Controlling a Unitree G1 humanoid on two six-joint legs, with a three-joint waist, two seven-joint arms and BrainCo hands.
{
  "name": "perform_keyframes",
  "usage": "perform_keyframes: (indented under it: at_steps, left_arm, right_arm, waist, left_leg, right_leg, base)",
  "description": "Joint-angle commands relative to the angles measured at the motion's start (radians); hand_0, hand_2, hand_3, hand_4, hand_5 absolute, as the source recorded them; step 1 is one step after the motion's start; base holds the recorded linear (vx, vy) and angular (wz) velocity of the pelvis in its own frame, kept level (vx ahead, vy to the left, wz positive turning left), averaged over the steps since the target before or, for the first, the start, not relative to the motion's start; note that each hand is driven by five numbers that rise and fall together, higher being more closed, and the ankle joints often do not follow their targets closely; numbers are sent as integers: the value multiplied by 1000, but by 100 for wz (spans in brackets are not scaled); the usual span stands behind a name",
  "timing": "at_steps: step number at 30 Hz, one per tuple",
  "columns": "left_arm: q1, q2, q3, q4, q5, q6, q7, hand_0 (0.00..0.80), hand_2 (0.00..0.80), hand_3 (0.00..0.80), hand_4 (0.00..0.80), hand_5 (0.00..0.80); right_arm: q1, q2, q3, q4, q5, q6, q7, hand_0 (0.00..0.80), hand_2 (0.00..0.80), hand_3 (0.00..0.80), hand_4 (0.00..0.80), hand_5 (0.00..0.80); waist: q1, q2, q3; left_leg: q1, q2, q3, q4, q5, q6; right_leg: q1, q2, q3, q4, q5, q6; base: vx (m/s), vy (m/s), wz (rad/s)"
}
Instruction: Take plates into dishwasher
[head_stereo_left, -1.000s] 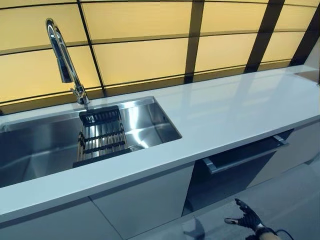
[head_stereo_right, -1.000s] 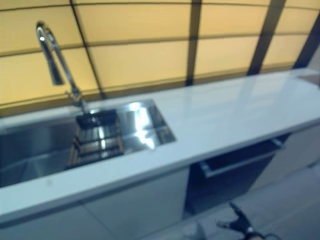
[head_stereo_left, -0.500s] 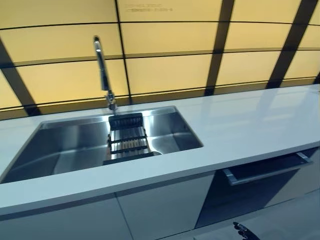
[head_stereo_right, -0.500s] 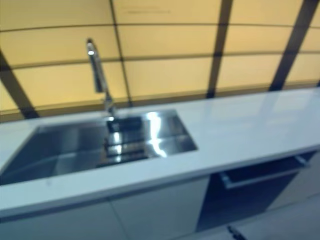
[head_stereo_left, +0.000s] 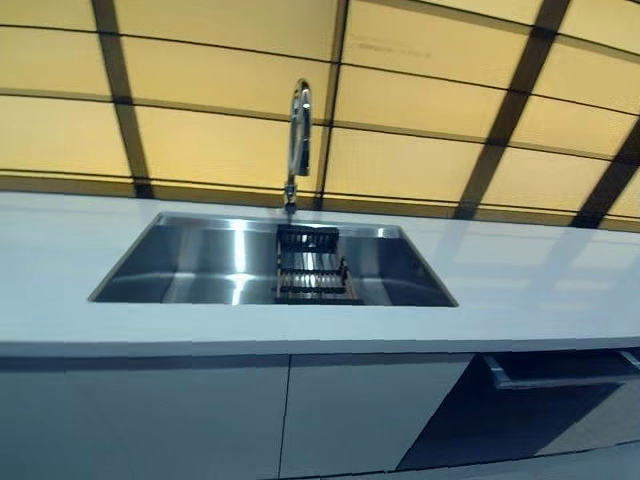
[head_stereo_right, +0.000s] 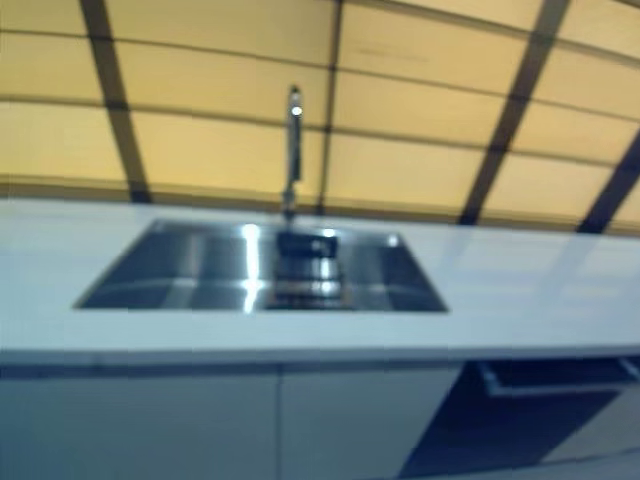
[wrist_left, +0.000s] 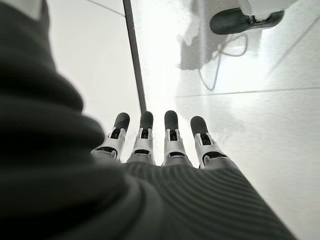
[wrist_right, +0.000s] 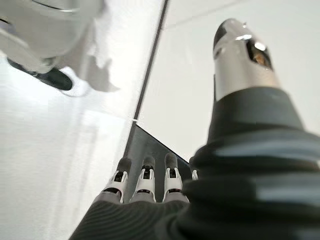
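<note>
Head camera faces the counter square-on. Steel sink (head_stereo_left: 180, 270) is set into the white countertop (head_stereo_left: 540, 290), tall chrome faucet (head_stereo_left: 297, 130) behind it, and a small dark wire rack (head_stereo_left: 312, 272) sits in the basin just below the spout. I see no plates anywhere: not on the countertop, not in the sink, and whether the rack holds anything I cannot make out. Dishwasher (head_stereo_left: 560, 375) is the dark front under the counter at lower right, its door shut, with a bar handle near the top edge.

Neither hand shows in the head views. Left hand (wrist_left: 155, 145), in its own wrist view: fingers straight, side by side, empty, pointing down at the pale floor beside a white cabinet front. Right hand (wrist_right: 145, 180), in its wrist view: fingers likewise extended and empty, a dark panel just past the fingertips, probably the dishwasher front.

Judgement: the task is at its start, in a search phase. To do this well I should locate the plates first, check the rack closely, and only then raise an arm. The door likely needs pulling fully down before loading.
</note>
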Motion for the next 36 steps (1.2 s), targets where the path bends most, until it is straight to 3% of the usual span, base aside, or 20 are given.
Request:
perform_keyframes:
  at_steps: [1, 5, 8, 15, 21, 28, 36]
  left_arm:
    - [-38, 7, 13, -13, 9, 3, -20, 0, 0, 0, 0, 0]
    - [-34, -14, 14, 0, -17, -23, -39, 0, 0, 0, 0, 0]
    - [-39, -32, 10, 2, -34, -35, -53, 0, 0, 0, 0, 0]
    - [-56, -84, -34, 11, -33, -40, -93, 0, 0, 0, 0, 0]
    - [-71, -107, -78, 33, -13, -35, -63, 0, 0, 0, 0, 0]
    - [-54, -109, -63, 53, -2, -46, 11, 0, 0, 0, 0, 0]
    - [-37, -113, -48, 51, -30, -55, -6, 0, 0, 0, 0, 0]
  right_arm:
    - [-64, -9, -1, 35, 57, -47, 2, 0, 0, 0, 0, 0]
    - [-101, 8, 16, 150, 55, -58, 31, 0, 0, 0, 0, 0]
    - [-112, 16, 36, 195, 32, -59, 54, 0, 0, 0, 0, 0]
    - [-129, 39, 60, 283, 51, -14, 61, 0, 0, 0, 0, 0]
    - [-139, 53, 20, 412, 123, 7, 47, 0, 0, 0, 0, 0]
    - [-127, 51, -26, 447, 154, -17, 46, 0, 0, 0, 0, 0]
    - [-125, 57, -15, 427, 139, -36, 59, 0, 0, 0, 0, 0]
  waist:
    - [4, 12, -37]
    - [44, 3, -64]
    - [56, 9, -75]
    - [50, 33, -82]
    - [41, 57, -70]
    - [28, 70, -66]
    - [24, 75, -67]
  left_leg:
    - [50, -37, -33, -95, -2, 76]
    - [55, -39, -14, -129, 19, 64]
    - [51, -38, -1, -145, 33, 51]
    - [50, -12, 26, -159, 71, 13]
    - [27, 17, 63, -159, 105, -19]
    - [35, 15, 58, -148, 106, -25]
    - [45, 14, 58, -150, 104, -24]
  right_leg:
    - [-3, 81, 57, -30, 17, -29]
    - [63, 102, -6, -126, -36, -49]
    - [76, 115, -21, -166, -39, -61]
    - [101, 146, -65, -189, -60, -95]
    - [119, 158, -102, -204, -71, -110]
    - [135, 161, -100, -204, -79, -120]
    - [140, 163, -91, -210, -77, -122]
  base:
    - [-134, -21, 21]
    - [-141, -83, -6]
    - [-146, -145, -15]
    - [-108, -151, 5]
    - [-110, -72, 11]
    - [-43, 0, 6]
    - [-24, 22, 0]
